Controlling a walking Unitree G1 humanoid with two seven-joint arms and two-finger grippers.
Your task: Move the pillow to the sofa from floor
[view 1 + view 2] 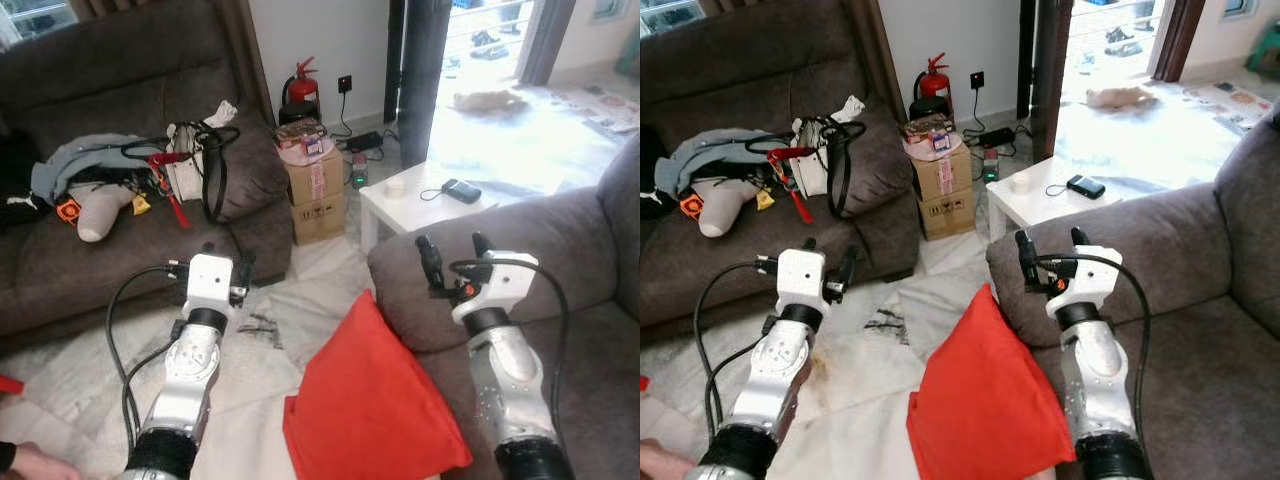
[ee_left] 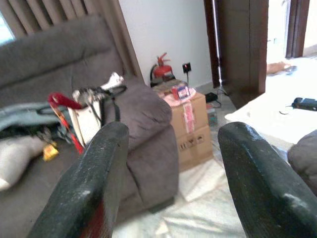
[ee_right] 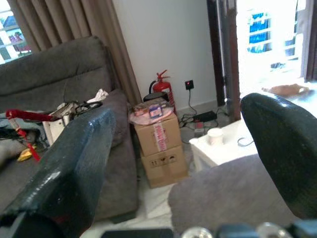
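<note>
A red pillow [image 1: 368,400] stands on the floor on one edge, leaning against the arm of the grey sofa [image 1: 470,275] on my right. My right gripper [image 1: 453,250] hovers open over that sofa arm, above and just beyond the pillow's top corner, with nothing between its fingers [image 3: 74,168]. My left gripper [image 1: 228,262] is open and empty too, held over the floor to the left of the pillow. In the left wrist view its fingers [image 2: 94,183] point at the other sofa.
A second grey sofa [image 1: 120,260] on the left carries a bag [image 1: 195,160], clothes and small items. Stacked cardboard boxes [image 1: 318,190], a fire extinguisher [image 1: 300,88] and a white low table [image 1: 410,200] stand ahead. A person's hand [image 1: 30,462] is at the bottom left.
</note>
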